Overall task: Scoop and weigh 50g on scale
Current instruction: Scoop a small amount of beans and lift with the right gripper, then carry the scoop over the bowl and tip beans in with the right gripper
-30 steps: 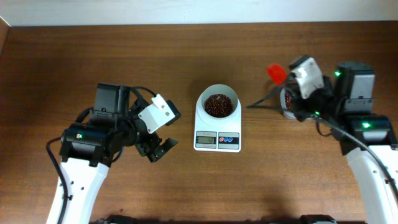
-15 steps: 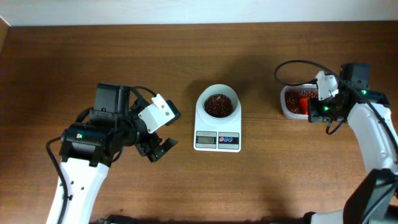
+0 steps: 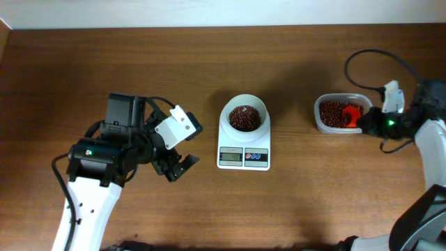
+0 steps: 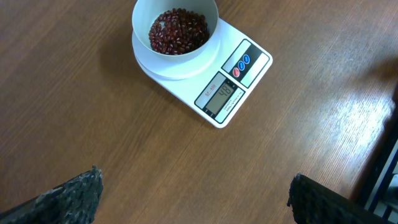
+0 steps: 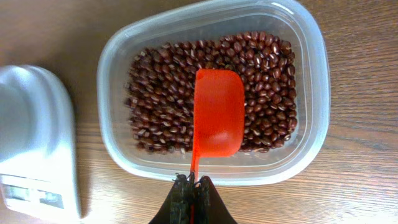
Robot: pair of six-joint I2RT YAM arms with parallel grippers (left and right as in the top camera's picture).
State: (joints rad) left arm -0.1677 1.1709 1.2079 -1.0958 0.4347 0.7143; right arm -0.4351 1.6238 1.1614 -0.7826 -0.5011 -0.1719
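- While the right gripper (image 5: 191, 186) is clamped fully shut on the thin handle of a red scoop (image 5: 217, 118), the scoop's cup is held over the loose beans (image 5: 155, 93) inside a clear plastic tub (image 5: 311, 74).
- The tub is seen at the right of the wooden table (image 3: 313, 202), and the right gripper is placed just right of it.
- The scale (image 3: 243, 143) is found at the middle of the table, left of the tub and apart from it. Its display and its red and blue buttons are turned toward the near edge.
- A round white bowl (image 3: 227, 111) is seated on the far part of the scale, and a bean portion (image 3: 244, 118) is held inside it.
- The left gripper (image 3: 180, 166) is held over the table to the left of the scale and is kept apart from it.
- Its fingers (image 4: 74, 193) are spread as wide as they go, and nothing is gripped between them.
- From the left wrist view, the scale is seen beyond the two dark fingertips, with the table's wood between.
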